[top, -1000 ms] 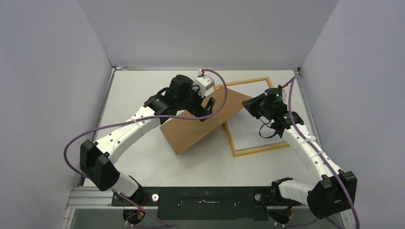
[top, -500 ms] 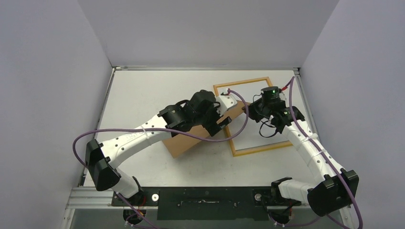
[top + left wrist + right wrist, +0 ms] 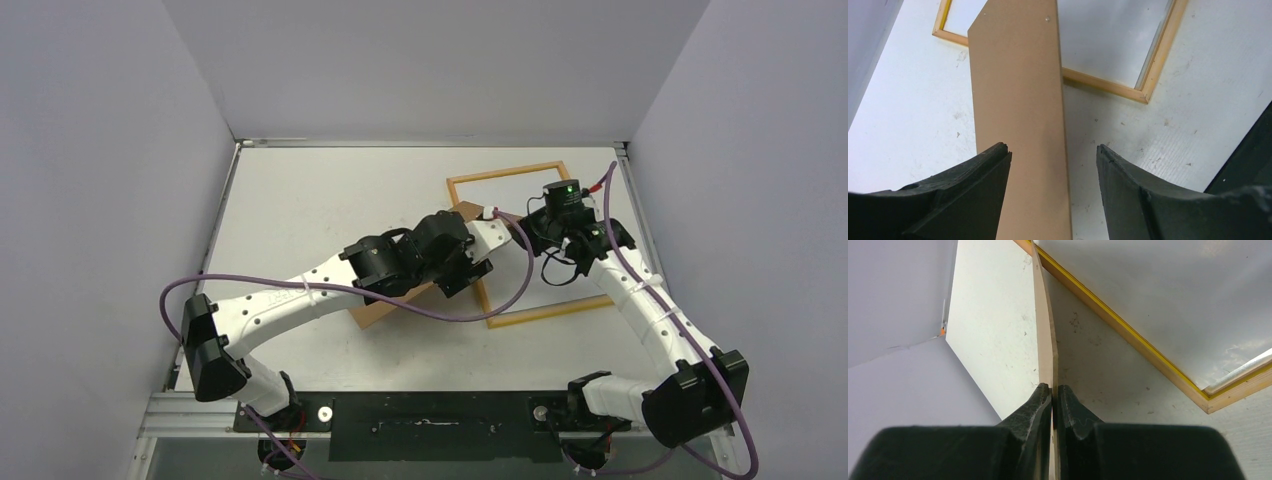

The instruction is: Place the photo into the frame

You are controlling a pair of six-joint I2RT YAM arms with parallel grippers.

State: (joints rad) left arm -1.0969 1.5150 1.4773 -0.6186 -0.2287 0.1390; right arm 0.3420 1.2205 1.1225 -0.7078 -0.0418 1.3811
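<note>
Above the brown board (image 3: 1018,100) the left end effector (image 3: 1053,150) is hovering open — the right end effector (image 3: 1053,386) is pinching its edge.

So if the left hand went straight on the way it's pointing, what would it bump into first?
Probably the brown board, which sits between the left hand's open fingers. The frame lies beyond it, though depth is hard to judge.

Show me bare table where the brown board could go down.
Widest bare table: far left, between the left wall and the brown board. A narrower strip lies between the frame and the arm bases. Crowded where board, frame, left end effector and right end effector meet.
</note>
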